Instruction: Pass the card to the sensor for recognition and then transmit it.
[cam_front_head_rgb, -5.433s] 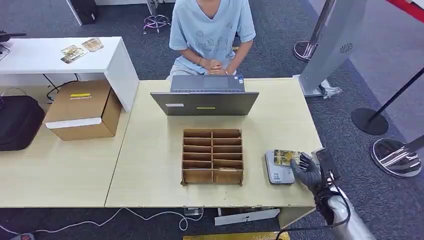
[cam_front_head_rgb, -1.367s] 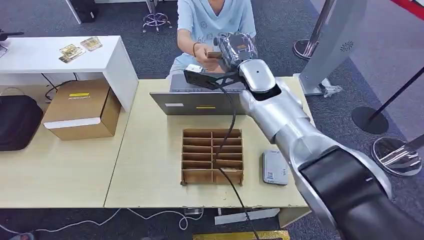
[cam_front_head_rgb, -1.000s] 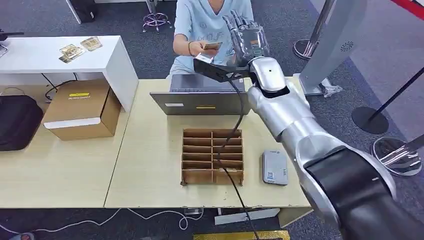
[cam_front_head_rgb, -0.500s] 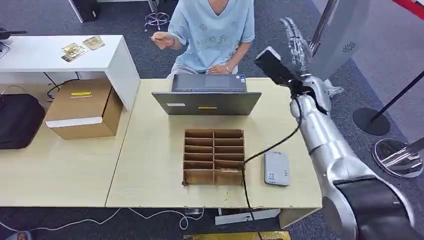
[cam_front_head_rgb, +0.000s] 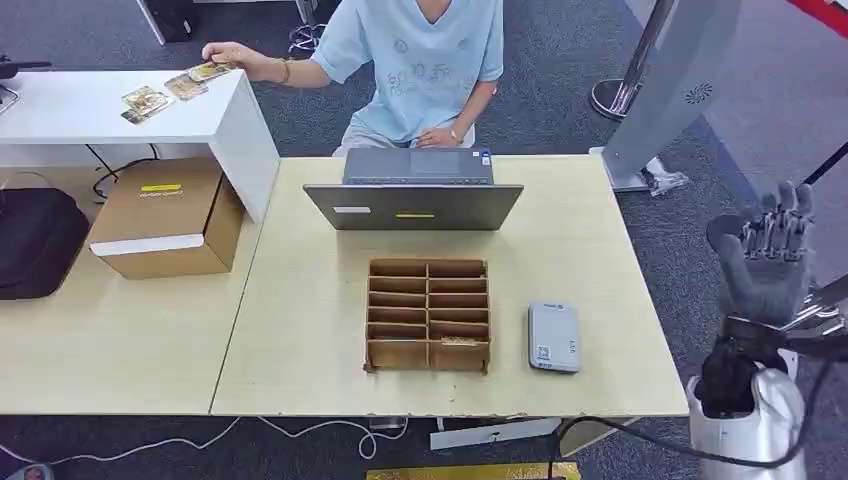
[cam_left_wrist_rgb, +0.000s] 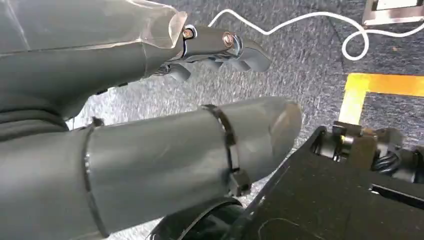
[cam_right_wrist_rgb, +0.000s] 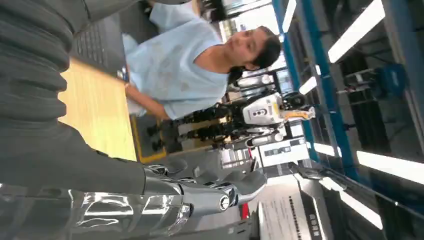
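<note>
The right hand (cam_front_head_rgb: 768, 262) had pulled back beside the desk (cam_front_head_rgb: 300, 340), its fingers (cam_front_head_rgb: 785, 215) spread and empty. Well beyond them the person (cam_front_head_rgb: 420, 60) now laid the card (cam_front_head_rgb: 207, 70) on the white side desk (cam_front_head_rgb: 60, 115); handover looked done.

Bare tabletop (cam_front_head_rgb: 300, 330) beside organizer (cam_front_head_rgb: 427, 314), sensor (cam_front_head_rgb: 553, 337), laptop (cam_front_head_rgb: 414, 192).

Sensor (cam_front_head_rgb: 554, 338) lies right of divided box (cam_front_head_rgb: 427, 315), behind it laptop (cam_front_head_rgb: 414, 192).
</note>
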